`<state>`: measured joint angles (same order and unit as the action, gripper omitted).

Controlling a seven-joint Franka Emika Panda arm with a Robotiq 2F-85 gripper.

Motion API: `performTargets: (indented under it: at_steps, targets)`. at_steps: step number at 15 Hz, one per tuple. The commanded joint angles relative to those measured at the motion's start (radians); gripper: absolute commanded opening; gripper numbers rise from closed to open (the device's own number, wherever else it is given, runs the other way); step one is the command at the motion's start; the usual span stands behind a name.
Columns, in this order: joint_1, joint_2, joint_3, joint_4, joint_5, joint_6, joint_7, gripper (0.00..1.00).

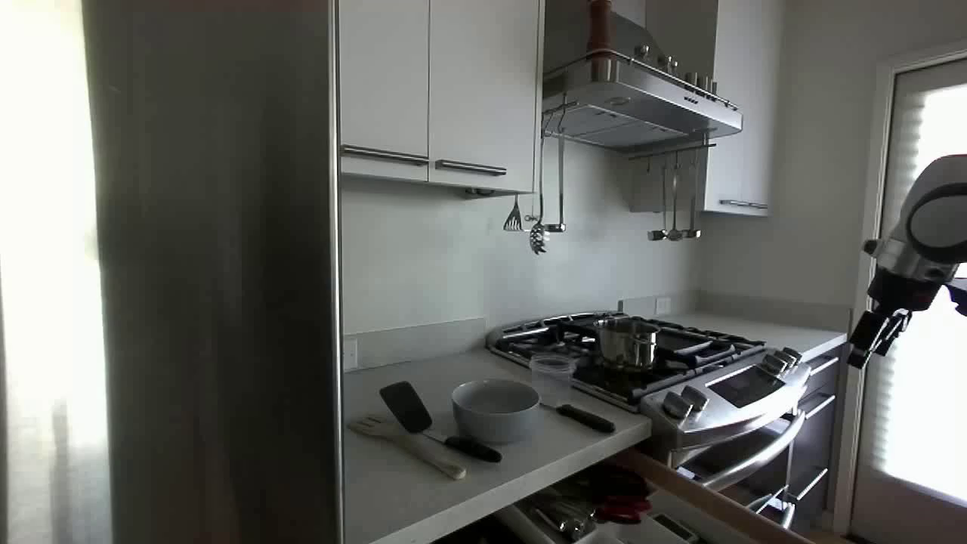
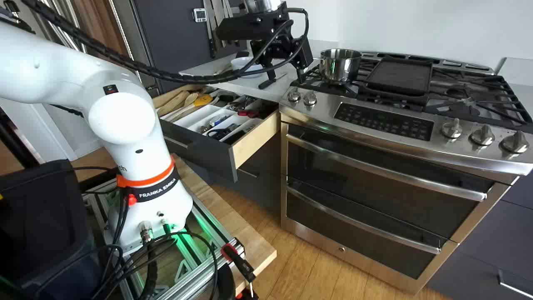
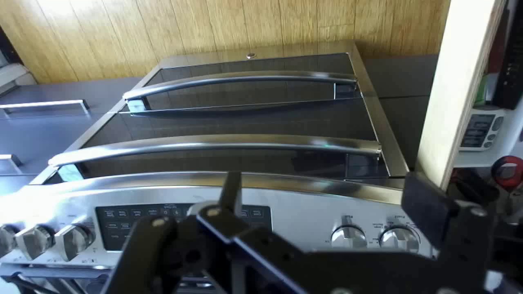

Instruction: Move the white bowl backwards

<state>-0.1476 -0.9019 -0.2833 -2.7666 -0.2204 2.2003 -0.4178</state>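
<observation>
Shade prevails in an exterior view, though daylight burns the door pane (image 1: 929,393) to white (the left margin glares too). Light is more even in an exterior view, with green glowing on the metal frame (image 2: 206,227). In the wrist view, glare spots the wood floor (image 3: 212,24); the end effector (image 3: 325,192) looks dark and slightly blurred.

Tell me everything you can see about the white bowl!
The white bowl is round, plain and smooth, with a thin rim and sides that curve in toward the bottom. It might be ceramic. It stands upright on the grey counter, beside the black spatula and the clear tub; I can't tell if either touches it. I can't see all of its inside. The gripper isn't touching it.
</observation>
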Motion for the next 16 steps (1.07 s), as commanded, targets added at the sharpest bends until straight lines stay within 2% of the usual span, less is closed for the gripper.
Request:
performTargets:
  at_steps: [1, 14, 16]
  targets:
    - [0.002, 0.001, 0.0, -0.008, 0.0, -0.007, 0.001, 1.0]
    - [0.001, 0.01, 0.001, -0.03, 0.001, -0.007, 0.0, 1.0]
    - [0.059, 0.077, 0.042, 0.067, 0.031, -0.027, 0.02, 1.0]
